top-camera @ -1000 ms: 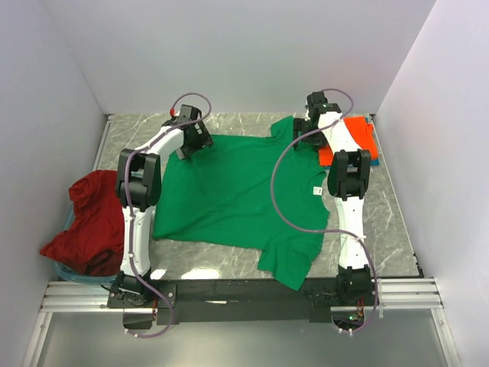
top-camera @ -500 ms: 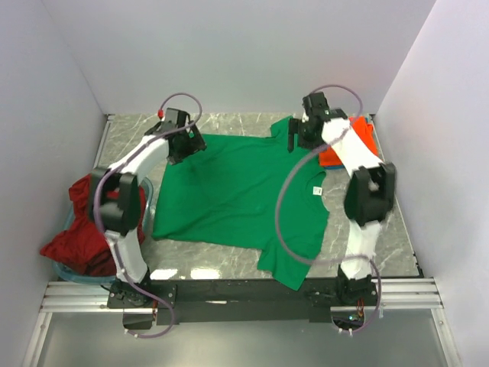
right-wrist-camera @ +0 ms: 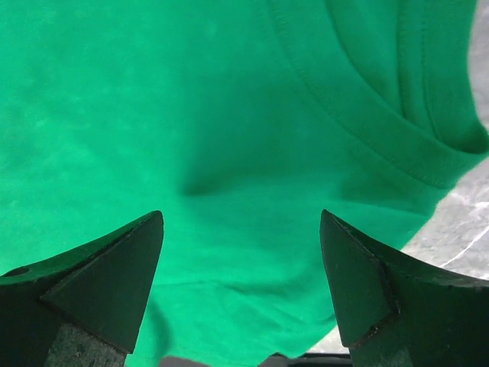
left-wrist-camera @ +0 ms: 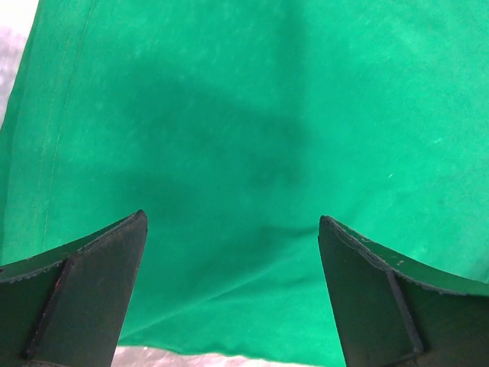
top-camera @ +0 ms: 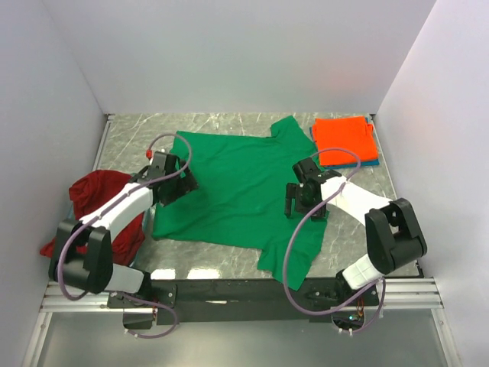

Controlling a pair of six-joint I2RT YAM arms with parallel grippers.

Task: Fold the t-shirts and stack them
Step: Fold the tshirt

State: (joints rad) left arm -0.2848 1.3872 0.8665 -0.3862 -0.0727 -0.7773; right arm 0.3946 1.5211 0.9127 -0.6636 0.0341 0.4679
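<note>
A bright green t-shirt (top-camera: 237, 187) lies spread flat on the marble table, its neck to the right. My left gripper (top-camera: 177, 186) is open and empty just above the shirt's left hem; the left wrist view shows green cloth (left-wrist-camera: 244, 115) between its fingers (left-wrist-camera: 92, 283). My right gripper (top-camera: 298, 202) is open and empty above the neck end; the right wrist view shows the collar (right-wrist-camera: 367, 130) ahead of its fingers (right-wrist-camera: 114, 275). A folded orange-red shirt (top-camera: 344, 139) lies on a teal-blue one (top-camera: 374, 158) at the back right. A dark red shirt (top-camera: 95, 218) lies crumpled at the left.
Grey walls close in the table at the left, back and right. A bit of a teal-blue basket (top-camera: 67, 269) shows under the dark red heap. Bare marble (top-camera: 382, 214) shows right of the green shirt and along the front edge (top-camera: 199, 267).
Both arms have drawn back from the shirt's far edge toward the near middle. The orange-red stack is now uncovered. The green shirt's far edge lies flat.
</note>
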